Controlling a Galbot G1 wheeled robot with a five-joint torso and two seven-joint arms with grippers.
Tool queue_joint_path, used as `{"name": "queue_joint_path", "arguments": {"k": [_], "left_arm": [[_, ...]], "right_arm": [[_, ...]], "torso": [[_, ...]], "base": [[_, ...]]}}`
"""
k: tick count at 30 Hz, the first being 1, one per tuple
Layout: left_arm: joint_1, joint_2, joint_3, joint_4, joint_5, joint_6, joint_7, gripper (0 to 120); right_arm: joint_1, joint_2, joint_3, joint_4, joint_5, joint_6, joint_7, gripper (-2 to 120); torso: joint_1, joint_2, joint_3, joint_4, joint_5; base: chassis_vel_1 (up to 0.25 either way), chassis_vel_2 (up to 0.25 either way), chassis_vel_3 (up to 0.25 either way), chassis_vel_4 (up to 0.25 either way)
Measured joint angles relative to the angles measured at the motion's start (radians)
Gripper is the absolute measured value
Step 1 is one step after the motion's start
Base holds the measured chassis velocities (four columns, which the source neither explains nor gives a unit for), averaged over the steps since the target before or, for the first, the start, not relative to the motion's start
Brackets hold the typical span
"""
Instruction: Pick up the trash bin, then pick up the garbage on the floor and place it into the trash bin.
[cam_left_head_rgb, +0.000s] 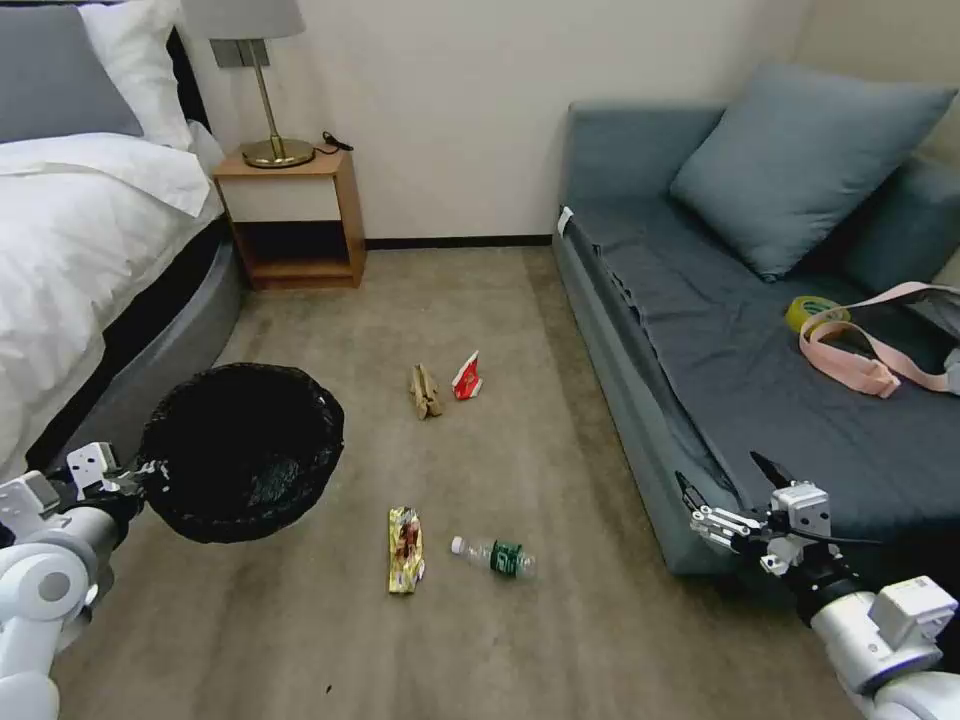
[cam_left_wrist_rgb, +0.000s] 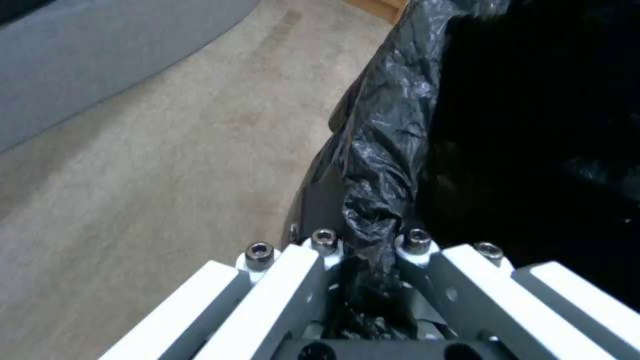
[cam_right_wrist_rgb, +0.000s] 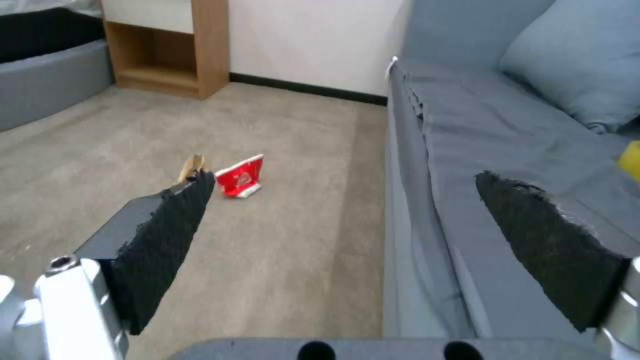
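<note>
The trash bin (cam_left_head_rgb: 240, 450), round and lined with a crinkled black bag, is at the left by the bed. My left gripper (cam_left_head_rgb: 143, 474) is shut on its near rim; the left wrist view shows the fingers (cam_left_wrist_rgb: 303, 260) pinching the bag-covered rim (cam_left_wrist_rgb: 380, 165). Garbage lies on the carpet: a gold wrapper (cam_left_head_rgb: 405, 548), a clear bottle (cam_left_head_rgb: 495, 556), brown paper (cam_left_head_rgb: 425, 390) and a red-and-white packet (cam_left_head_rgb: 467, 377). My right gripper (cam_left_head_rgb: 725, 492) hangs open at the sofa's front edge, holding nothing. Between its pads (cam_right_wrist_rgb: 167, 235) the packet (cam_right_wrist_rgb: 243, 176) and paper (cam_right_wrist_rgb: 192, 166) show farther off.
A grey sofa (cam_left_head_rgb: 640, 400) bounds the right side, carrying a cushion, a yellow-green tape roll (cam_left_head_rgb: 812, 312) and a pink strap. The bed (cam_left_head_rgb: 90, 260) stands at the left, and a wooden nightstand (cam_left_head_rgb: 295, 215) with a lamp at the back wall. Carpet lies open between them.
</note>
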Motion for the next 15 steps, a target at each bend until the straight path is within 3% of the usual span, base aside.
{"name": "queue_joint_path", "arguments": {"k": [7, 15], "left_arm": [[-0.001, -0.002, -0.001, 0.007, 0.002, 0.0, 0.002, 1], [-0.026, 0.011, 0.032, 0.031, 0.021, 0.0, 0.031, 1]], "right_arm": [[0.009, -0.02, -0.021, -0.002, -0.003, 0.004, 0.025, 100], [0.033, -0.068, -0.05, -0.013, -0.009, 0.028, 0.072, 100]], "torso": [[0.0, 0.0, 0.0, 0.0003, -0.0001], [0.0, 0.0, 0.0, 0.0, -0.0001]], "base": [[-0.114, 0.124, 0.131, -0.139], [-0.009, 0.008, 0.006, -0.006]]}}
